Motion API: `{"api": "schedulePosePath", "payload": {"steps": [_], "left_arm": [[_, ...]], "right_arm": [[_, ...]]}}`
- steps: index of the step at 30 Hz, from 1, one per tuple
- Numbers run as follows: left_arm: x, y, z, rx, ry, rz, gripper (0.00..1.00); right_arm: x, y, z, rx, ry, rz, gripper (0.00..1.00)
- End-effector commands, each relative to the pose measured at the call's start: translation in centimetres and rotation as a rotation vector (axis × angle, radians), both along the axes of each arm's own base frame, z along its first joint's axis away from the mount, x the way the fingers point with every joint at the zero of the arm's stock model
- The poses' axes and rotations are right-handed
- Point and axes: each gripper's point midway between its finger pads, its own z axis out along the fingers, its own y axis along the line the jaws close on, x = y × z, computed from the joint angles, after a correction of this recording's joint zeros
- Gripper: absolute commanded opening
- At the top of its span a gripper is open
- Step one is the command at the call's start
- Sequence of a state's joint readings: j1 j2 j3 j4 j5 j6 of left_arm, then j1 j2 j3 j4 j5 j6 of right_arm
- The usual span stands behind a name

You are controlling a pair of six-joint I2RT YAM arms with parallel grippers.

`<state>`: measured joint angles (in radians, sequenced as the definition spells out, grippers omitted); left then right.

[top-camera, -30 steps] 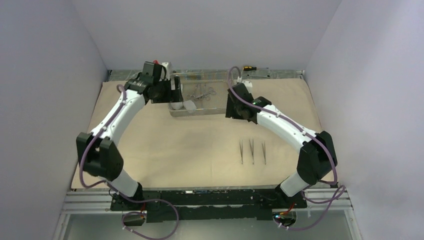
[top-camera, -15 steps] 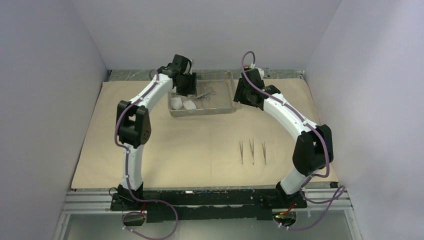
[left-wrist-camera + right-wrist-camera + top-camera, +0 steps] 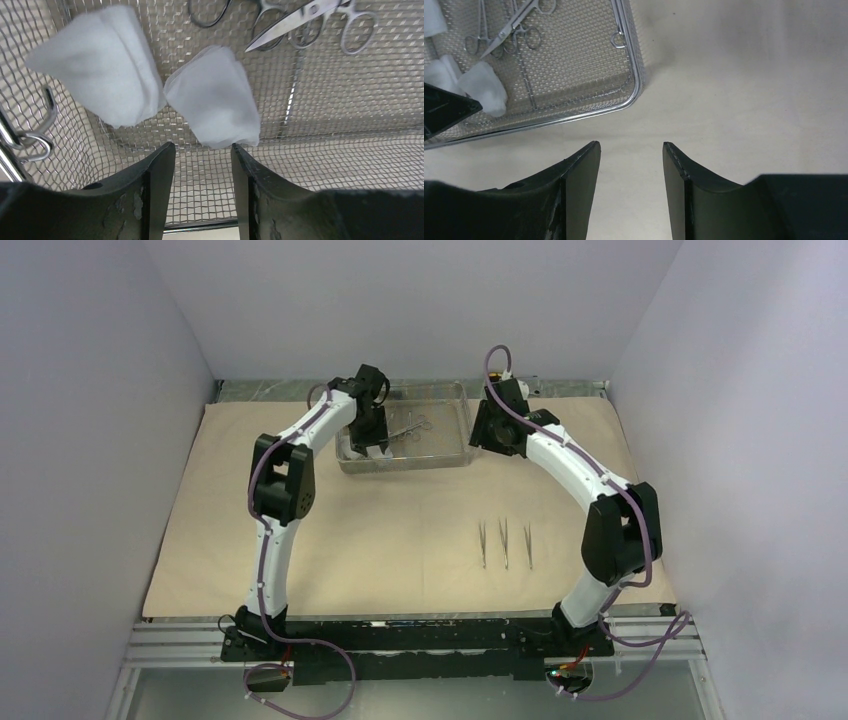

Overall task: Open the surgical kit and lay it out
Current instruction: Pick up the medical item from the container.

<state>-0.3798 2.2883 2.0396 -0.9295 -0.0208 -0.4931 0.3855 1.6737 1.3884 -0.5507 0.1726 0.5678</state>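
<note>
The beige wrap cloth (image 3: pixel 330 530) lies spread flat over the table. At its back stands the wire-mesh tray (image 3: pixel 405 468). My left gripper (image 3: pixel 202 147) reaches down into the tray's left part, open, its tips just short of a white gauze pad (image 3: pixel 215 95), with only mesh between them. A second gauze pad (image 3: pixel 100 60) lies to its left. Ring-handled clamps (image 3: pixel 300 20) lie crossed in the tray beyond. My right gripper (image 3: pixel 631 145) hangs open and empty over bare cloth, right of the tray's corner (image 3: pixel 636 75). Three tweezers (image 3: pixel 505 543) lie side by side on the cloth.
Wire loop handles (image 3: pixel 30 142) stick out at the tray's left end wall. Grey walls close in on the left, right and back. A metal frame (image 3: pixel 420 635) carrying the arm bases runs along the near edge.
My left arm swung from the tray's far left corner into the tray and came down over the gauze, its jaws narrowing. My right arm drew back toward the tray's right end, then kept moving slowly.
</note>
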Motion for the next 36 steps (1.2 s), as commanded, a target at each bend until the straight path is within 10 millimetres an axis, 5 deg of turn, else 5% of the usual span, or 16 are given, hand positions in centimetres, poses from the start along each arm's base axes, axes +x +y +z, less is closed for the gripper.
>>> {"api": "schedulePosePath", "payload": {"steps": [1,9,21,25,33,36], "left_arm": [[-0.5,0.3,0.5,-0.004,0.013,0.107,0.51],[1.0,0.1,-1.8,-0.002,-0.002,0.156,0.48],[0.4,1.0,-4.3,0.056,0.048,0.188,0.43],[0.5,1.1,-4.8,0.065,0.041,0.171,0.31],[1.9,-0.7,-1.1,-0.027,-0.036,0.107,0.0],[2.3,-1.6,1.7,-0.078,-0.072,0.079,0.0]], "right_arm": [[0.4,0.1,0.4,0.01,0.006,0.015,0.52],[-0.1,-0.6,0.3,0.001,0.016,0.021,0.52],[0.0,-1.5,0.4,0.009,0.015,0.006,0.51],[0.0,-1.7,0.3,0.012,0.017,0.0,0.51],[0.1,-2.0,0.8,0.022,0.009,0.001,0.51],[-0.1,-2.0,1.1,0.029,0.007,0.007,0.51]]}}
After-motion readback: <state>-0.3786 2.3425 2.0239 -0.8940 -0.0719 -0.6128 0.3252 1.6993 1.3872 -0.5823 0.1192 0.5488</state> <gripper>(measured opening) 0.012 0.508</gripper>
